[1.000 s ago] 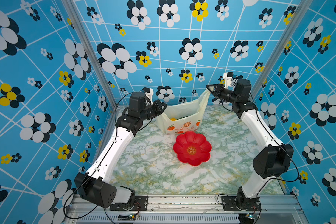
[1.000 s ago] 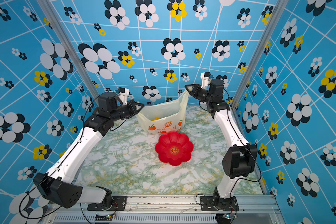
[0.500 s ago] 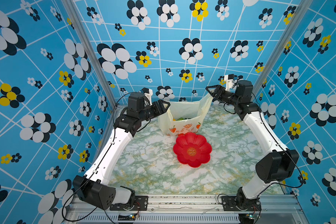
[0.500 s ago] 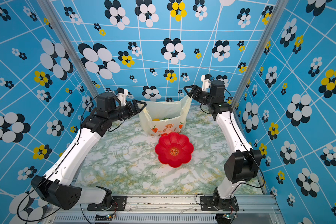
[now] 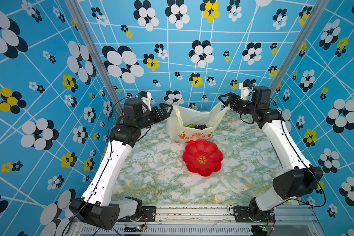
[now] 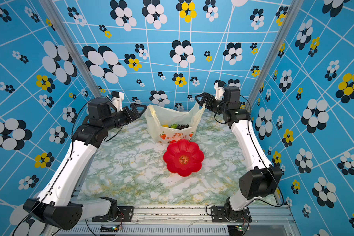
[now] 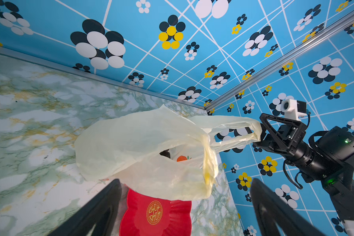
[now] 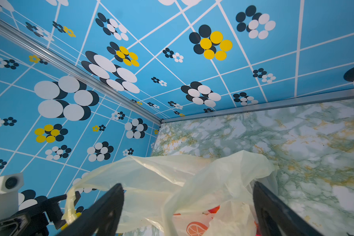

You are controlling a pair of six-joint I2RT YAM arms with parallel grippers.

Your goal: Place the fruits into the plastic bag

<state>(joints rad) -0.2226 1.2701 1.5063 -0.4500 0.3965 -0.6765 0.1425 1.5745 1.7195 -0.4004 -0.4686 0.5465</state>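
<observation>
While you look down from above, count one plastic bag [image 5: 192,116], pale yellow and see-through, printed with orange fruit and red characters. It stands open toward 12 o'clock on the marbled surface [image 5: 151,173]. Its two handles [image 5: 221,111] rise at 10 and 2 o'clock. Inside you can make out three fruits [image 6: 176,126]: one dark grape bunch [image 6: 182,126], one green piece [image 6: 173,126] and one yellow piece [image 6: 165,126]. One red dish [image 5: 202,157] lies just at the bag's 6 o'clock. Both pairs of jaws are spread wide. The left jaws are just beside one handle, and the other handle drapes against the right jaws.
</observation>
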